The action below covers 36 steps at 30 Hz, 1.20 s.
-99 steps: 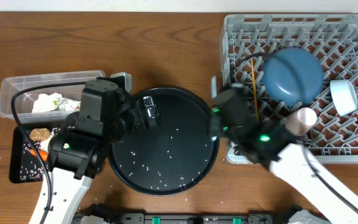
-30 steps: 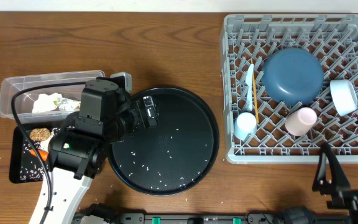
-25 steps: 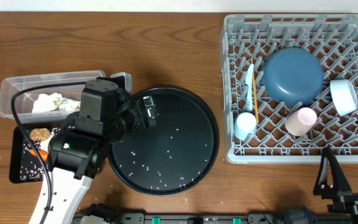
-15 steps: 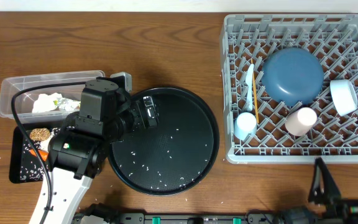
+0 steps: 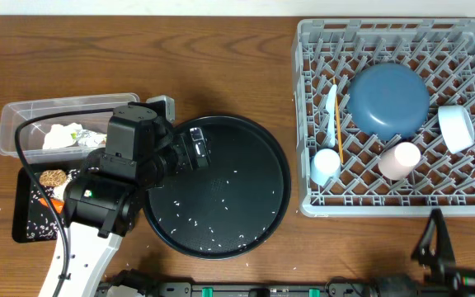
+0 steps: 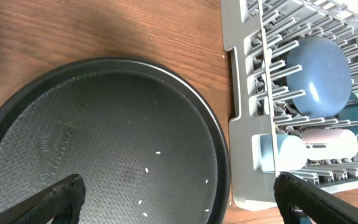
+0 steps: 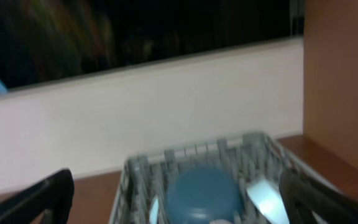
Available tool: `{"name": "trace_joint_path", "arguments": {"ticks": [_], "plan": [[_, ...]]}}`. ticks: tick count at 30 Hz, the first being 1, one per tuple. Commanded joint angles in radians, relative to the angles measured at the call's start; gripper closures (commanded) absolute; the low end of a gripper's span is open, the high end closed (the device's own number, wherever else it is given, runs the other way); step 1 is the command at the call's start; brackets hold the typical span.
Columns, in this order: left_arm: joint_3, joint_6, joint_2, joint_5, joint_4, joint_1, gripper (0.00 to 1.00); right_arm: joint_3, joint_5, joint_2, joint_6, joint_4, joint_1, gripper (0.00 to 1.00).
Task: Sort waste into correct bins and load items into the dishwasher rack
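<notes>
Rice grains, white, tiny and loose (image 5: 221, 195): scattered over the pebbled floor of the round black tray (image 5: 284, 177), apart from the flat black rectangular tray (image 5: 21, 224), probably their bin.

Left gripper (image 6: 178, 202): fingers spread wide, empty, above the round tray.

Right gripper (image 7: 178, 198): wide, empty, facing the grey lattice plastic rack (image 5: 302, 124).

Handling: grains look too fine to pinch, so sweeping or tipping seems better.

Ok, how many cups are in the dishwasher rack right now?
2. The light blue cup lies near the lower-left corner of the rack in the overhead view. The pink cup lies to its right, just below the dark blue bowl. None appears hidden.
</notes>
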Motion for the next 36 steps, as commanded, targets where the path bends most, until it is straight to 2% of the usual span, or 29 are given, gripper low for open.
{"name": "trace_joint_path", "arguments": {"ticks": [1, 8, 19, 21, 30, 33, 36], "plan": [[0.008, 0.016, -0.003, -0.009, 0.0, 0.003, 0.02, -0.153, 0.014, 0.002, -0.011, 0.134, -0.011, 0.01], [0.008, 0.016, -0.003, -0.009, 0.0, 0.003, 0.02, -0.484, 0.006, 0.002, 0.077, 0.504, -0.011, 0.01], [0.008, 0.016, -0.003, -0.009, 0.0, 0.003, 0.02, -0.803, -0.01, 0.001, 0.102, 0.872, -0.034, 0.01], [0.008, 0.016, -0.003, -0.009, 0.0, 0.003, 0.02, -0.798, -0.02, 0.0, 0.095, 0.825, -0.041, 0.01], [0.008, 0.016, -0.003, -0.009, 0.0, 0.003, 0.02, -0.799, -0.185, 0.0, -0.162, 0.586, -0.101, 0.01], [0.008, 0.016, -0.003, -0.009, 0.0, 0.003, 0.02, -0.799, -0.231, 0.0, -0.251, 0.586, -0.106, 0.01], [0.008, 0.016, -0.003, -0.009, 0.0, 0.003, 0.02, -0.799, -0.233, 0.0, -0.254, 0.586, -0.107, 0.01]]}}
